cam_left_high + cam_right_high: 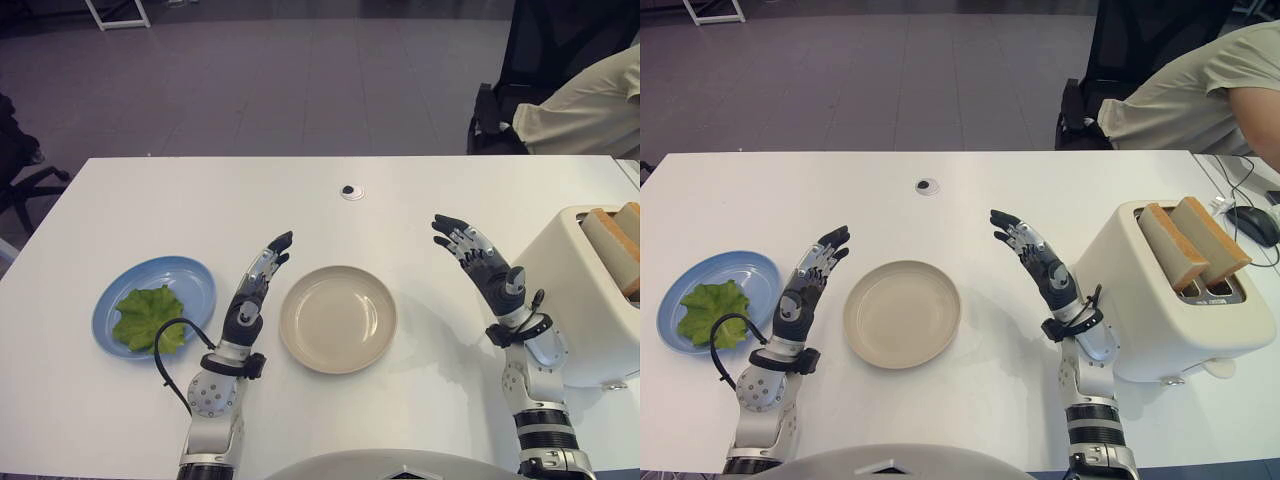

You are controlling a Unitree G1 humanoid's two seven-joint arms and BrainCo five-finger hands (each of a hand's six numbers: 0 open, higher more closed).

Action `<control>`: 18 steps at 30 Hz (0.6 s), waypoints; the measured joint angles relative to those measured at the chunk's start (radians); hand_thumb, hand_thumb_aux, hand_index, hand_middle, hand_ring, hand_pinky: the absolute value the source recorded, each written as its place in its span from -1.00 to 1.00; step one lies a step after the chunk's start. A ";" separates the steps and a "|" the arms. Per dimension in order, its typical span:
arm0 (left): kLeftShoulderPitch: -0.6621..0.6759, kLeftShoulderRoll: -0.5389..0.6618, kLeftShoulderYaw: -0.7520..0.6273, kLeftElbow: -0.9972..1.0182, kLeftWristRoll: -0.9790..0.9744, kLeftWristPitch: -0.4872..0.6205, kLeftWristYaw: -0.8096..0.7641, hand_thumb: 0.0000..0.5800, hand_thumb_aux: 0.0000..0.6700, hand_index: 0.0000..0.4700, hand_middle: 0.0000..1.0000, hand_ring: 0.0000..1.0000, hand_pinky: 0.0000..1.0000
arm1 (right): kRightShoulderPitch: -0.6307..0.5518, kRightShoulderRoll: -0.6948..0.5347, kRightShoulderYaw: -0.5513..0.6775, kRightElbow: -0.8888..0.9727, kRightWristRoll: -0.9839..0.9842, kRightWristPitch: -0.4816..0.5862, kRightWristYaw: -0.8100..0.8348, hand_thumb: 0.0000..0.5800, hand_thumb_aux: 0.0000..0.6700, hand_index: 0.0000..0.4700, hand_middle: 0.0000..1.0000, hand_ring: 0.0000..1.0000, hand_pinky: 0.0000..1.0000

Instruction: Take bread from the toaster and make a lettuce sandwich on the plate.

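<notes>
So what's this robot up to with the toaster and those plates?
It is set up to make a lettuce sandwich, but nothing has been picked up yet. Its left hand and right hand are open and hold nothing, one on each side of an empty beige plate. Two bread slices stand in the white toaster on its right. The lettuce leaf lies on a blue plate on its left.

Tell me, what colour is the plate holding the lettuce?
Light blue; that plate shows best in the left eye view.
</notes>
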 measured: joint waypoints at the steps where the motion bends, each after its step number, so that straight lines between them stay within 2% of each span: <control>1: 0.000 0.000 0.000 0.000 0.000 0.000 0.000 -1.00 -1.00 -1.00 -1.00 -1.00 -1.00 | 0.000 0.000 0.001 0.000 0.000 0.000 0.000 -1.00 -1.00 -1.00 -1.00 -1.00 -1.00; 10: 0.004 -0.001 0.000 0.000 0.000 -0.005 0.001 -1.00 -1.00 -1.00 -1.00 -1.00 -1.00 | 0.004 -0.019 0.033 -0.013 -0.001 0.008 0.016 -1.00 -1.00 -1.00 -1.00 -1.00 -1.00; 13: 0.012 -0.005 -0.004 -0.002 0.000 -0.012 0.003 -1.00 -1.00 -1.00 -1.00 -1.00 -1.00 | 0.058 -0.063 0.050 -0.216 -0.027 0.062 0.010 -1.00 -1.00 -1.00 -1.00 -1.00 -1.00; 15: 0.012 -0.008 -0.008 -0.003 0.000 -0.013 0.003 -1.00 -1.00 -1.00 -1.00 -1.00 -1.00 | 0.094 -0.134 0.018 -0.401 -0.016 0.132 0.001 -1.00 -1.00 -1.00 -1.00 -1.00 -1.00; 17: 0.017 -0.017 -0.015 -0.006 0.001 -0.013 0.008 -1.00 -1.00 -1.00 -1.00 -1.00 -1.00 | 0.113 -0.256 -0.096 -0.586 0.032 0.246 -0.016 -1.00 -1.00 -1.00 -1.00 -1.00 -1.00; 18: 0.022 -0.028 -0.022 -0.012 0.006 -0.013 0.017 -1.00 -1.00 -1.00 -1.00 -1.00 -1.00 | 0.110 -0.355 -0.215 -0.672 0.063 0.310 -0.027 -1.00 -1.00 -1.00 -1.00 -1.00 -1.00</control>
